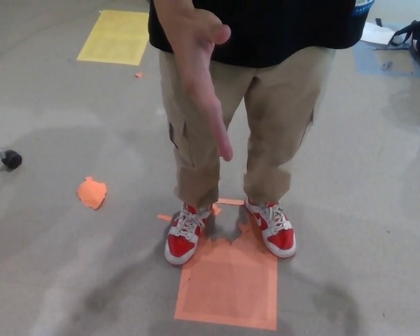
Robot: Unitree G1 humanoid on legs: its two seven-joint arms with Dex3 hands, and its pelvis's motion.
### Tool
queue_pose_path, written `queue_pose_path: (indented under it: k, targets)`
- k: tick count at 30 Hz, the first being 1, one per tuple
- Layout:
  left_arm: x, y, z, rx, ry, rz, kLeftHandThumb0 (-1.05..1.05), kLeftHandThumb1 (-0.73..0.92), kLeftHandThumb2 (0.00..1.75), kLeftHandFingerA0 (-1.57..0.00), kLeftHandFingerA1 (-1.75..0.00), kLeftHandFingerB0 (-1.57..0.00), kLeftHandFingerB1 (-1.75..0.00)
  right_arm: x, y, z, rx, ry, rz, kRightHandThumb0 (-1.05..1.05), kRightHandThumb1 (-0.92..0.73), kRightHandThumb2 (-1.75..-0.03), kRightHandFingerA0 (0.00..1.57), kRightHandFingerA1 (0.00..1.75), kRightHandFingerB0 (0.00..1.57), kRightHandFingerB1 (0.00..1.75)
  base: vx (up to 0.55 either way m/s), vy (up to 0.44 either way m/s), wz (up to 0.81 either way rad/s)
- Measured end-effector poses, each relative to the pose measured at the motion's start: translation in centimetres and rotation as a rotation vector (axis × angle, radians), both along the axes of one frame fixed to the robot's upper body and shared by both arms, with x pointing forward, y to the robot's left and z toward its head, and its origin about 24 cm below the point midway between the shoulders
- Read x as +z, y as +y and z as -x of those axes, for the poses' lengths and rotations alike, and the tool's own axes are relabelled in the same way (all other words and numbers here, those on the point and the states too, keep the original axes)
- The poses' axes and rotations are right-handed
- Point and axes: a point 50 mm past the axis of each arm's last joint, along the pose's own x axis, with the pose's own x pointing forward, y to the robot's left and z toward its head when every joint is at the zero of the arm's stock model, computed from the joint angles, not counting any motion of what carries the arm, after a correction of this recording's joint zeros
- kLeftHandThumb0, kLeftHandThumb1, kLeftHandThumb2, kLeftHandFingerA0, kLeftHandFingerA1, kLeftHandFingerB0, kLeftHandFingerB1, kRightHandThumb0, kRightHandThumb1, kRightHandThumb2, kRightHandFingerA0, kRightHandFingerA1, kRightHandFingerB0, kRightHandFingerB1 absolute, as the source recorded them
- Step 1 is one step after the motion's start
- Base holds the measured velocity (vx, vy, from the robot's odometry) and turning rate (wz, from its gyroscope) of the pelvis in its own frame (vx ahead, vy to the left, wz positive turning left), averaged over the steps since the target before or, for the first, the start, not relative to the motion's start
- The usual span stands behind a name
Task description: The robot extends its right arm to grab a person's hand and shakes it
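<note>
Reaching forward: person's hand (199, 66), flat, thumb up, fingers pointing down. Neither robot hand visible; state unknown.

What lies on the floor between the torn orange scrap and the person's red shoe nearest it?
In the head view, only bare grey floor separates the orange scrap from the red shoe; a small orange tape strip sits just beside that shoe.

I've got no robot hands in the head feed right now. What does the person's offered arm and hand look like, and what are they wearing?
Correct, neither robot hand shows. The person's bare hand has no glove, ring or watch visible; its wrist is cut off at the top edge, so no sleeve shows. They wear a black top, tan cargo trousers with side pockets, and red-and-white lace-up sneakers.
</note>
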Motion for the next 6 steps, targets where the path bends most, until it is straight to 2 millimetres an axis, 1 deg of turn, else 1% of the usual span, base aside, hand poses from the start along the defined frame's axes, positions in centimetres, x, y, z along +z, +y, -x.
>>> queue_pose_path:
  k: [1, 2, 3, 4, 6]
  targets:
    - [0.04, 0.02, -0.14, 0.001, -0.003, -0.001, -0.72, 0.68, 1.0, -0.09, -0.45, 0.0, -0.35, 0.03, 0.02, -0.08, 0.002, -0.001, -0.001, -0.87, -0.8, -1.12, 0.09, 0.35, 0.09, 0.25, 0.0, 0.0, 0.0]
    - [0.05, 0.03, -0.2, 0.002, -0.004, -0.002, -0.72, 0.67, 1.0, -0.13, -0.47, 0.0, -0.36, 0.04, 0.03, -0.13, 0.002, -0.002, -0.001, -0.82, -0.74, -1.07, 0.09, 0.41, 0.07, 0.3, 0.0, 0.0, 0.0]
    - [0.07, 0.06, -0.3, 0.003, -0.006, -0.004, -0.67, 0.86, 0.67, -0.17, -0.34, -0.1, -0.25, 0.07, 0.04, -0.22, 0.003, -0.004, -0.001, -0.82, -0.92, -0.7, 0.12, 0.28, 0.1, 0.24, 0.0, 0.0, 0.0]
    - [0.09, 0.07, -0.36, 0.003, -0.007, -0.004, -0.35, 0.59, 1.11, -0.01, -0.48, 0.0, -0.47, 0.09, 0.05, -0.27, 0.003, -0.005, -0.002, -0.88, -0.79, -0.88, 0.11, 0.32, 0.06, 0.24, 0.0, 0.0, 0.0]
    - [0.14, 0.09, -0.56, 0.004, -0.011, -0.006, -0.35, 0.59, 1.11, -0.01, -0.48, 0.0, -0.47, 0.13, 0.08, -0.42, 0.001, -0.009, -0.003, -0.88, -0.79, -0.88, 0.11, 0.32, 0.06, 0.24, 0.0, 0.0, 0.0]
